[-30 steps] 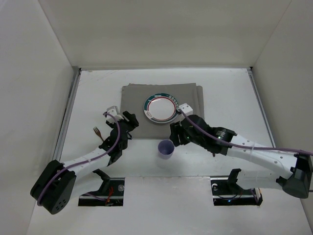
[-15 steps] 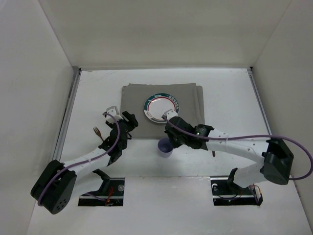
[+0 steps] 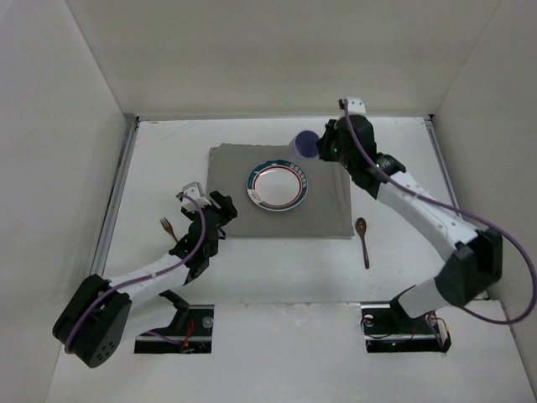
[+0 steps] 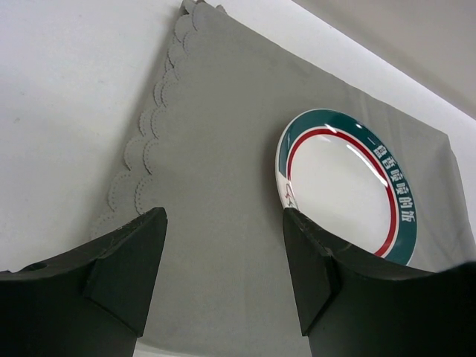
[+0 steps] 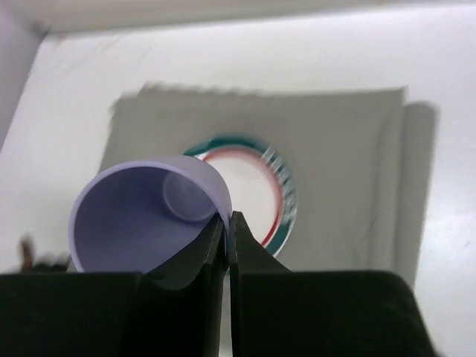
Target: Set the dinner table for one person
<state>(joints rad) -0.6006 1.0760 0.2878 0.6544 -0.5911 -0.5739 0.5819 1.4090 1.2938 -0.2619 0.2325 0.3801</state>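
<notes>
The wide matte white dinner table (image 3: 168,159) carries a grey scalloped cloth mat (image 3: 235,168) laid flat, with a round white plate with a green and red rim (image 3: 277,185) resting on it; that much I judge done. My right claw (image 5: 225,223) pinches the wall of a lilac plastic cup (image 5: 134,208), fingers pressed nearly together on it, holding it tilted in the air over the mat's far right part, beyond the plate. My left claw (image 4: 223,216) hangs spread and empty above the mat's near left corner. A brown wooden spoon (image 3: 362,239) lies just right of the mat; a small dark fork (image 3: 167,227) lies left of it, apart. What I judge left is setting the cup down and perhaps tidying the cutlery.
</notes>
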